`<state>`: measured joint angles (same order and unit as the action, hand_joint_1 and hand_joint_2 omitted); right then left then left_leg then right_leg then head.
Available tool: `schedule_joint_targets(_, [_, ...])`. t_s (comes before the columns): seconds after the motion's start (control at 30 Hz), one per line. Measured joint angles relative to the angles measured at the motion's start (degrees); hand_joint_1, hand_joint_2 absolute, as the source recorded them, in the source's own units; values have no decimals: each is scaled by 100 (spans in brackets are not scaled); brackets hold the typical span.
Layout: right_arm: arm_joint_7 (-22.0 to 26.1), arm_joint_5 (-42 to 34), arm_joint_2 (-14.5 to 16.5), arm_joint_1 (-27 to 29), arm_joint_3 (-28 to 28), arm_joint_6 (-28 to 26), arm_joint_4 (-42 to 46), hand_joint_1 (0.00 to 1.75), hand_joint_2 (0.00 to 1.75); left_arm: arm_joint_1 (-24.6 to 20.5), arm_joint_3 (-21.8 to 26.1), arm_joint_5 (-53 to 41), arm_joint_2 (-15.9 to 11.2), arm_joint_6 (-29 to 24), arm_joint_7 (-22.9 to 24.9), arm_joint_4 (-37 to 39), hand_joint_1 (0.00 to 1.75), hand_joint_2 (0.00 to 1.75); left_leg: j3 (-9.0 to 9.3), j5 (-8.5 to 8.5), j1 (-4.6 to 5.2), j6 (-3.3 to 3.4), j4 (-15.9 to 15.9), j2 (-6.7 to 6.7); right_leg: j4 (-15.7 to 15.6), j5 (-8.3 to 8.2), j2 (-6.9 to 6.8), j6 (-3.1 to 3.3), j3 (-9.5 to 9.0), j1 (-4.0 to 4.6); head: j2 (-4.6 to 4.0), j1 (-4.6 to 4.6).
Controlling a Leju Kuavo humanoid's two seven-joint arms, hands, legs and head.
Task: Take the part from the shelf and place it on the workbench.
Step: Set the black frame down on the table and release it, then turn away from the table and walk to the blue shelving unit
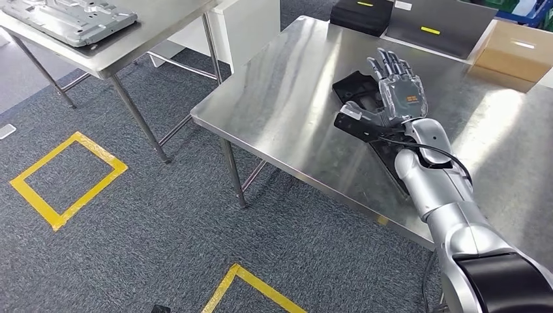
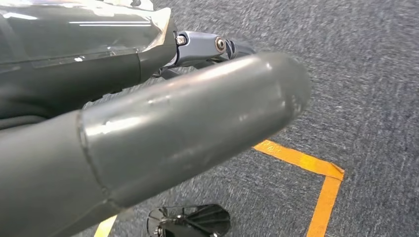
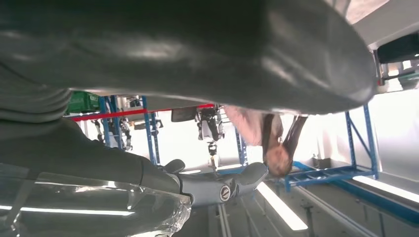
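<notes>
We see our right hand (image 1: 396,91) raised over the steel workbench (image 1: 287,98) with its fingers (image 1: 388,63) straight, spread apart and holding nothing. The black part (image 1: 355,91) lies flat on the workbench directly beneath and behind this hand, so the palm and forearm cover much of it. One end of the part juts out past the thumb side of the hand, and a darker strip of it runs back under the wrist toward the table's near edge. From the head view we cannot tell whether the thumb touches the part or hangs just above it.

Our left hand (image 2: 148,128) hangs over grey carpet (image 2: 375,74) crossed by yellow tape (image 2: 321,182); its thick thumb fills the wrist view, and we cannot tell how its fingers lie.

Beyond the right hand's fingertips, at the far edge of the workbench, stands a cardboard box (image 1: 512,55). Well off to the thumb side is a second steel table (image 1: 117,49) carrying a grey metal panel (image 1: 68,19).
</notes>
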<state>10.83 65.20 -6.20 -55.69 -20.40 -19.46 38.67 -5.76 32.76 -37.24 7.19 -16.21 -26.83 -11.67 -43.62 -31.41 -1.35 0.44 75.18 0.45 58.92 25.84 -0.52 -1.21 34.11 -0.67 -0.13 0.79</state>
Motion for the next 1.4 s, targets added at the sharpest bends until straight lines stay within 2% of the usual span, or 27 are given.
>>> schedule_joint_targets(0.03, [-2,-5,1,3,-7,-1,2,0,0,1,0,-1,0,1,2,0,0,0,98,151,33,63,-215,8,0,3,-26,13,-5,29,0,0])
schedule_joint_targets(0.07, [-3,-11,1,0,-13,-1,8,0,0,0,0,-3,-2,3,5,0,0,0,291,349,80,147,-601,48,-1,7,-54,26,-12,53,0,0])
schedule_joint_targets(0.13, [-3,-22,-7,-16,-28,-1,19,0,0,-14,-1,-11,-12,15,14,0,0,0,648,590,187,290,-1308,198,-3,14,-113,35,-21,90,0,-5])
schedule_joint_targets(0.2, [-1,-36,-21,-25,-46,2,24,0,0,-27,-2,-33,-17,37,22,0,0,0,750,620,254,335,-1542,254,-6,19,-190,36,-18,109,0,-4])
schedule_joint_targets(0.27, [10,-55,-27,-28,-67,3,41,0,0,-25,-2,-48,-14,50,25,0,0,0,752,663,249,345,-1590,164,-16,28,-267,27,-19,120,0,2])
schedule_joint_targets(0.3, [18,-69,-37,-33,-76,3,55,0,0,-22,-2,-48,-11,51,25,0,0,0,766,694,231,352,-1632,124,16,57,-253,16,-3,118,0,-2])
schedule_joint_targets(0.37, [42,-109,-67,-48,-93,3,78,0,0,-28,-2,-48,-5,52,25,0,0,0,795,762,185,381,-1716,41,356,246,-133,9,149,107,0,-7])
schedule_joint_targets(0.43, [56,-163,-115,-33,-114,3,80,0,0,-36,-1,-49,5,52,25,0,0,0,787,785,180,396,-1730,-62,1099,563,-18,16,475,74,0,-9])
schedule_joint_targets(0.47, [56,-191,-141,-13,-129,3,80,0,0,-33,0,-49,11,52,25,0,0,0,782,787,179,395,-1728,-120,1439,679,1,4,627,63,0,-10])
schedule_joint_targets(0.5, [56,-218,-161,6,-151,3,81,0,0,-25,2,-49,17,52,25,0,0,0,780,791,178,390,-1726,-183,1614,717,9,-27,706,53,0,-9])
schedule_joint_targets(0.53, [56,-238,-175,14,-177,3,84,0,0,-18,3,-49,22,52,23,0,0,0,780,796,177,383,-1723,-245,1538,654,19,-76,670,42,0,-10])
schedule_joint_targets(0.6, [56,-256,-191,2,-228,3,109,0,0,-17,7,-48,27,52,9,0,0,0,780,804,170,360,-1714,-368,769,326,128,-188,313,0,0,-10])
schedule_joint_targets(0.67, [53,-262,-206,-32,-269,3,137,0,0,-29,10,-48,30,52,-9,0,0,0,750,814,185,312,-1693,-474,72,86,284,-205,-17,-25,0,-7])
schedule_joint_targets(0.7, [49,-266,-215,-44,-286,4,145,0,0,-30,12,-48,30,52,-15,0,0,0,727,824,189,282,-1687,-520,-60,50,320,-178,-75,-23,0,-3])
schedule_joint_targets(0.77, [40,-278,-219,-58,-321,6,159,0,0,-23,18,-48,29,51,-18,0,0,0,688,850,179,219,-1693,-601,-89,31,235,-102,-84,-19,0,-2])
schedule_joint_targets(0.83, [36,-300,-205,-89,-359,8,179,0,0,-17,31,-44,22,49,-17,0,0,0,607,756,170,156,-1555,-477,-118,9,137,-12,-112,-46,0,13])
schedule_joint_targets(0.87, [34,-314,-197,-109,-377,8,189,0,0,-20,40,-42,20,46,-16,0,0,0,508,632,165,123,-1346,-357,-133,4,90,38,-126,-63,0,26])
schedule_joint_targets(0.93, [31,-330,-183,-134,-406,9,197,0,0,-24,55,-35,27,37,-13,0,0,0,140,272,128,62,-584,-142,-140,12,-9,107,-138,-50,0,56])
schedule_joint_targets(0.97, [30,-332,-176,-136,-420,9,197,0,0,-22,61,-27,31,27,-10,0,0,0,-48,149,102,36,-223,-105,-139,17,-60,118,-140,-43,0,54])
schedule_joint_targets(1.0, [26,-333,-167,-136,-435,9,197,0,0,-15,64,-17,35,15,-9,0,0,0,-175,106,79,15,3,-83,-138,21,-114,123,-141,-39,0,55])
schedule_joint_targets(1.03, [23,-335,-158,-137,-451,7,196,0,0,-9,68,-4,37,3,-8,0,0,0,-173,186,61,0,-31,-62,-137,28,-168,123,-144,-37,0,57])
schedule_joint_targets(1.07, [20,-338,-149,-140,-464,4,196,0,0,-4,74,8,37,-9,-7,0,0,0,-54,349,46,-6,-290,-27,-137,35,-220,120,-151,-38,0,56])
schedule_joint_targets(1.13, [18,-349,-139,-153,-487,-4,196,0,0,-5,87,18,37,-22,-5,0,0,0,381,697,52,9,-1127,190,-132,65,-320,83,-171,-14,0,60])
schedule_joint_targets(1.2, [15,-360,-145,-179,-504,-13,195,0,0,-9,102,20,40,-30,-5,0,0,0,617,821,86,50,-1601,320,-134,98,-411,31,-185,35,0,45])
schedule_joint_targets(1.3, [12,-384,-141,-200,-535,-31,193,0,0,-2,120,20,43,-42,-5,0,0,0,619,840,115,138,-1673,157,-141,134,-540,-48,-197,70,0,24])
schedule_joint_targets(1.37, [13,-414,-144,-200,-555,-63,191,0,0,2,137,22,46,-60,-6,0,0,0,652,878,105,224,-1727,38,53,258,-384,-73,-114,51,0,17])
schedule_joint_targets(1.4, [13,-428,-153,-194,-562,-89,186,0,0,-2,146,25,47,-70,-6,0,0,0,666,892,94,258,-1747,-21,326,386,-239,-56,17,34,0,9])
